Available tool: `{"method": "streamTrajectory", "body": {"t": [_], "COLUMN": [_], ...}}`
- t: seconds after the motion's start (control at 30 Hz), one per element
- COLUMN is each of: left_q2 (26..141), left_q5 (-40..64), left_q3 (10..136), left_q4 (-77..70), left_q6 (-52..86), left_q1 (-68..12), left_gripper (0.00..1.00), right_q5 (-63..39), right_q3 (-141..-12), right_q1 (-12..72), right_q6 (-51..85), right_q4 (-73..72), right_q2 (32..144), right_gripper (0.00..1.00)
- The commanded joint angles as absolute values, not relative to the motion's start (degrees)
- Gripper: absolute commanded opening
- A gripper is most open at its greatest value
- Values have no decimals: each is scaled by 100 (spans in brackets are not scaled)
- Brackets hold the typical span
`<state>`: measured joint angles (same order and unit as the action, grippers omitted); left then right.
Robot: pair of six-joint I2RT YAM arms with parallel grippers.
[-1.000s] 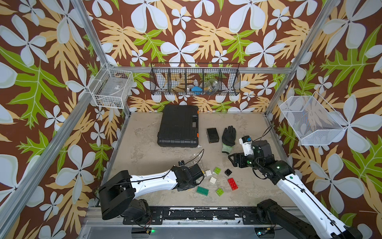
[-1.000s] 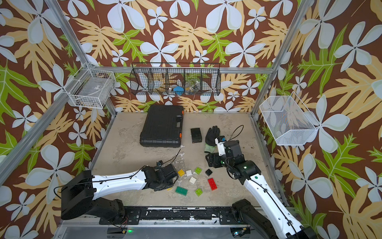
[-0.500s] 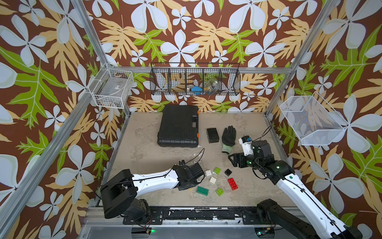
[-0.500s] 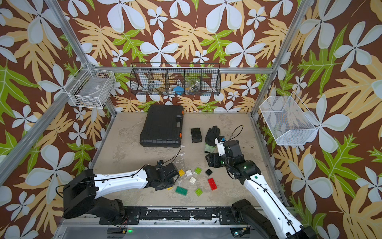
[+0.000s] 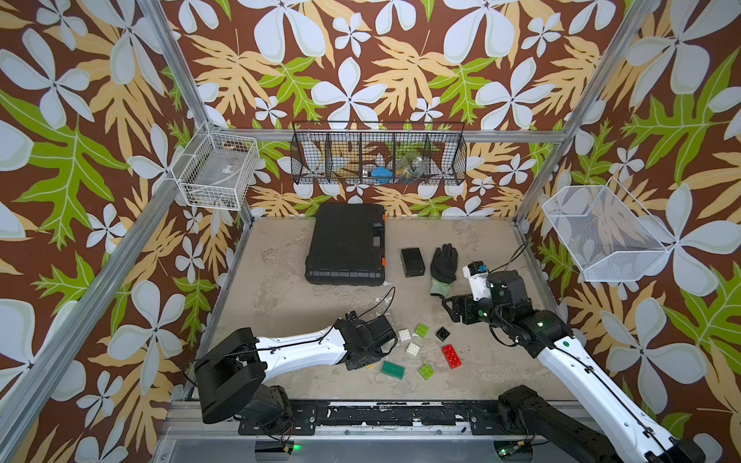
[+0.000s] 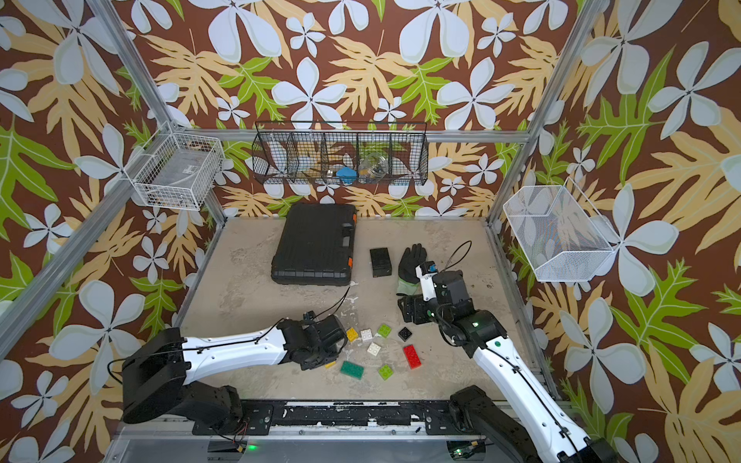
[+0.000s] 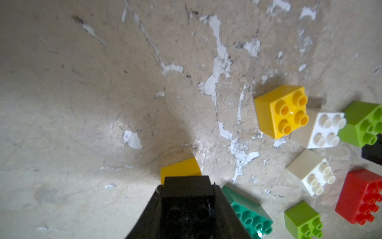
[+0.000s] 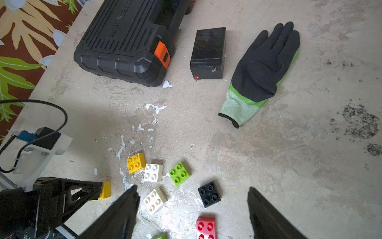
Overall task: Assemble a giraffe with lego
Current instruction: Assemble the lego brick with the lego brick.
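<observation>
Step in hand, by my reading: first leg of the giraffe, black onto yellow. Left gripper (image 7: 187,187) is clenched on a black brick (image 7: 187,196), low over the table (image 7: 82,103). A yellow brick (image 7: 179,168) sits against the black one's far face. Cannot tell whether the two are fully seated.

To do it well:
- Hold the mating faces square and push straight along the stud axis.
- Brace the yellow one against the table so the slick plastic does not skid.
- Check for a closed seam before letting go.

Rest of the lego lies loose, none joined, clustered at the front middle of the table between the arms. In order rightward:
- Just right of the held pair is a dark green long brick (image 7: 248,213), glossy, with two rows of studs.
- A second yellow square (image 7: 281,111) touches a white square (image 7: 324,129).
- Another white square (image 7: 310,171) lies nearer the front.
- Two lime squares (image 7: 363,124) (image 7: 302,221) follow.
- Last come a loose black square (image 5: 442,333) and a red long brick (image 5: 452,356).

All are hard, shiny and crisp-edged, with round studs showing. Table is matt beige, scuffed, with white chipped patches.

Right gripper (image 8: 192,187) is released, jaws wide and empty, hovering over the cluster's right side.
</observation>
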<state>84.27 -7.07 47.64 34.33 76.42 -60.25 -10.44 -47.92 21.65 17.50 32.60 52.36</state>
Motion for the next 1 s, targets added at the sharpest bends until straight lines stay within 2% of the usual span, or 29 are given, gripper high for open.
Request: {"method": "streamTrajectory", "body": {"t": [0.0, 0.7, 0.97], "left_q2": [8545, 9004, 9509], "left_q5": [-575, -430, -641], "left_q3": [4855, 4834, 4828], "left_q4": [3919, 3650, 3779], "left_q6": [7797, 8355, 7806], "left_q1": [-6029, -6091, -6204], "left_gripper": [0, 0, 0], "right_q5": [-955, -598, -596], "right_q3": [-4890, -4984, -5022], "right_q1": [2212, 2584, 2652], "right_q6": [1681, 1492, 1477], "right_q4": [3229, 3299, 3304], "right_q2": [5257, 5016, 4954], "right_gripper": [85, 86, 86]}}
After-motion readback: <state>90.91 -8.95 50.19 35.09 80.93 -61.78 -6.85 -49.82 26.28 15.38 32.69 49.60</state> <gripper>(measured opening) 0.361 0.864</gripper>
